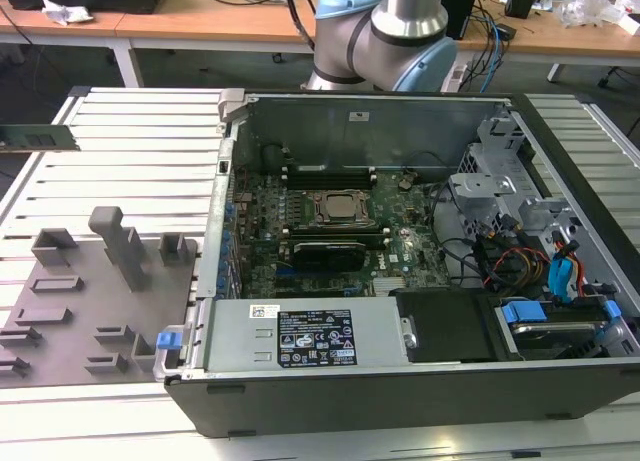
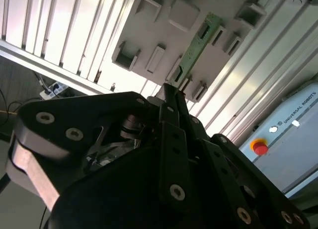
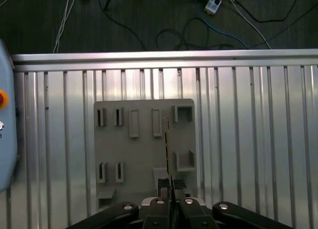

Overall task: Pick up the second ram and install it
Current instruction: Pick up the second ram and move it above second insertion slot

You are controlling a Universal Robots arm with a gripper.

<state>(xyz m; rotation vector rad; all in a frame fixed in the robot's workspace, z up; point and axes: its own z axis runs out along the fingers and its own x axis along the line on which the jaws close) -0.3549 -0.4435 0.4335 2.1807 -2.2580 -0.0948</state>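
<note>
The biggest thing I see is the slotted aluminium table [image 1: 130, 131], and everything else I place from the grey tray [image 1: 90, 301] that lies flat on it. Toward the exterior view's right of the tray, just beside it, stands the open computer case [image 1: 400, 401], with the green motherboard [image 1: 390, 266] lying inside. The arm's base [image 1: 385, 36] rises behind the case, well apart from the tray. A pale control box with a red button [image 2: 278, 134] sits off to one side of the tray and clear of it. In both wrist views the tray [image 3: 144, 149] fills the background, its raised blocks and narrow slots facing the cameras. The gripper [image 3: 170, 187] hangs over the tray's near edge, its black fingers [image 2: 171, 139] drawn together until only a thin gap is left. That gap is taken up by the middle of the second ram [image 2: 196, 50], pinched across its flat faces. In the first wrist view the stick [image 3: 168, 144] shows edge-on as a thin line running out over the middle of the tray. In the exterior view it is a green strip [image 1: 40, 138] beyond the tray's far side, not touching it. I cannot tell how high above the tray it is held.
</note>
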